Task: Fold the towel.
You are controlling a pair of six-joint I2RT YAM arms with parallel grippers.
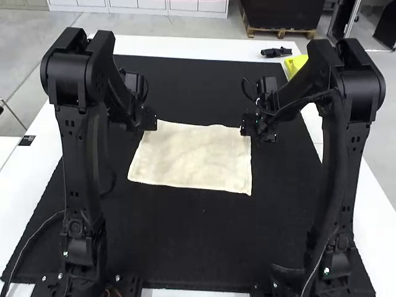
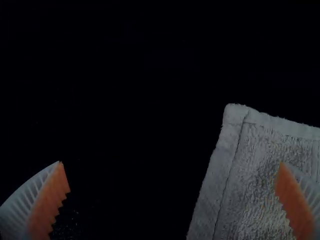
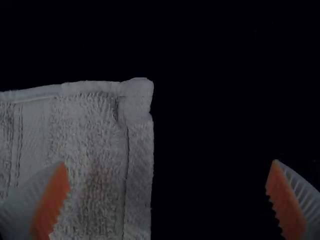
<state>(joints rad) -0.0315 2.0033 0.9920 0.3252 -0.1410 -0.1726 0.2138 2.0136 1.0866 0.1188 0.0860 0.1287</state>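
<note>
A cream towel [image 1: 193, 156] lies spread nearly flat on the black mat. My left gripper [image 1: 150, 121] is at its far left corner, my right gripper [image 1: 247, 127] at its far right corner. In the left wrist view, the left gripper [image 2: 172, 175] is open, one finger over the towel [image 2: 255, 175] beside its hemmed corner and the other over the mat. The right wrist view has the right gripper [image 3: 167, 175] open too, one finger over the towel [image 3: 95, 150] and the other over the mat, the hemmed edge between them.
The black mat [image 1: 198, 241] covers most of the white table [image 1: 179, 46]. At the table's far right lie a small black object [image 1: 276, 52] and a yellow item [image 1: 296, 64], partly behind the right arm.
</note>
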